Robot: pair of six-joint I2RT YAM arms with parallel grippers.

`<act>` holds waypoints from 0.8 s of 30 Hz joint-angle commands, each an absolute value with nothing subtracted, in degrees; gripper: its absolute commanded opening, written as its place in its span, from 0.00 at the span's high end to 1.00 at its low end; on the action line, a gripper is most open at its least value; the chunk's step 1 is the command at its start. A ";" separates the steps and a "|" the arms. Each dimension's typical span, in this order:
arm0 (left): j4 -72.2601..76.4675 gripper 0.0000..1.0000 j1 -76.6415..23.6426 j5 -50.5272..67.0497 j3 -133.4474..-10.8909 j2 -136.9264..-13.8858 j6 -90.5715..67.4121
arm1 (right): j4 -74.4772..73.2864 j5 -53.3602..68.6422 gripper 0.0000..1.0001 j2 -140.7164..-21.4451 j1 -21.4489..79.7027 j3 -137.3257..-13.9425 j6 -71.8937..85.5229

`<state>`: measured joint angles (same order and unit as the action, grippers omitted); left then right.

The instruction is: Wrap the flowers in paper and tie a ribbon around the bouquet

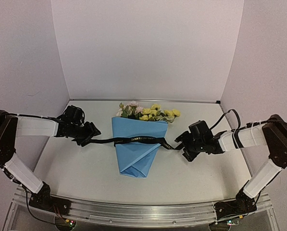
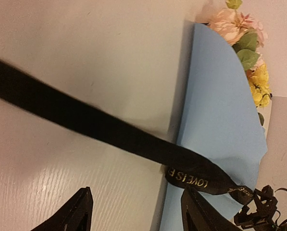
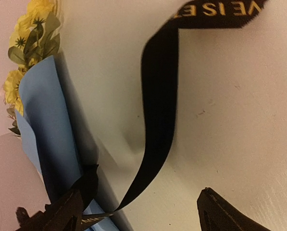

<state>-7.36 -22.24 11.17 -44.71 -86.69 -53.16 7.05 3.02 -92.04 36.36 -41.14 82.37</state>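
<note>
From above, the wrapping looks done. The paper [image 1: 133, 154] is folded into a light blue cone around the stems. The bouquet [image 1: 136, 139] lies mid-table [image 1: 85, 168], with the flowers [image 1: 148, 111] toward the far edge and the tip toward the near one. The ribbon [image 1: 133, 140] lies straight across the cone, one end reaching toward each arm, and no knot shows, so the tying seems left to do. The left gripper [image 1: 89, 133] and right gripper [image 1: 180, 143] sit at those ends.

In the left wrist view the fingers [image 2: 76, 214] stand well apart, gripping nothing. The black band crosses the table ahead of them and creases at the cone's edge.

In the right wrist view the fingers [image 3: 225, 211] are spread wide and hold nothing. The ribbon droops slack between them, with its gold lettering partly readable. The yellow blooms are at the cone's open end.
</note>
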 commanded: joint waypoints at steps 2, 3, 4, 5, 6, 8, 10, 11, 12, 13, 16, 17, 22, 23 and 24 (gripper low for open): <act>6.04 0.33 -22.79 12.29 -36.35 -82.33 -67.49 | 17.18 4.32 0.16 -94.96 36.21 -37.56 96.00; 9.12 0.33 -23.23 12.73 -35.06 -83.00 -71.41 | 18.29 4.62 0.16 -95.64 36.21 -37.36 97.10; 13.57 0.32 -23.74 12.63 -33.87 -83.70 -74.62 | 19.88 4.92 0.16 -96.20 36.21 -37.05 98.95; 17.90 0.31 -24.03 11.96 -31.62 -84.41 -78.71 | 21.52 4.99 0.16 -96.84 36.21 -36.31 100.35; 24.14 0.31 -24.49 11.27 -29.72 -84.99 -82.29 | 23.71 5.01 0.16 -97.25 36.21 -35.74 101.77; 32.09 0.30 -25.55 8.82 -28.88 -87.87 -86.60 | 27.16 5.32 0.17 -98.72 36.21 -34.75 104.21; 36.17 0.30 -26.71 6.95 -29.30 -91.02 -90.18 | 29.96 5.97 0.18 -100.37 36.21 -34.29 106.57; 38.30 0.30 -27.41 5.91 -29.34 -92.36 -92.06 | 31.42 6.66 0.19 -101.33 36.21 -34.05 107.92; 39.71 0.30 -27.91 5.06 -29.45 -94.04 -94.35 | 32.93 7.25 0.21 -102.20 36.21 -33.86 108.97; 40.79 0.31 -28.34 4.36 -29.56 -95.54 -96.13 | 34.39 7.72 0.22 -103.20 36.21 -33.67 109.95; 41.56 0.33 -29.66 2.10 -30.16 -98.40 -99.85 | 38.64 8.53 0.27 -105.33 36.23 -32.80 112.46; 41.17 0.33 -29.99 1.55 -30.53 -99.03 -100.56 | 39.24 8.78 0.29 -105.80 36.22 -32.61 112.99; 41.40 0.36 -30.71 0.58 -32.17 -102.87 -103.77 | 41.76 9.68 0.41 -108.10 36.22 -32.92 114.23; 42.47 0.38 -30.68 0.58 -32.44 -103.91 -104.74 | 42.19 9.84 0.43 -108.53 36.21 -33.04 114.38; 44.38 0.39 -30.67 0.56 -32.55 -105.27 -105.94 | 42.77 9.90 0.46 -109.00 36.21 -33.05 114.49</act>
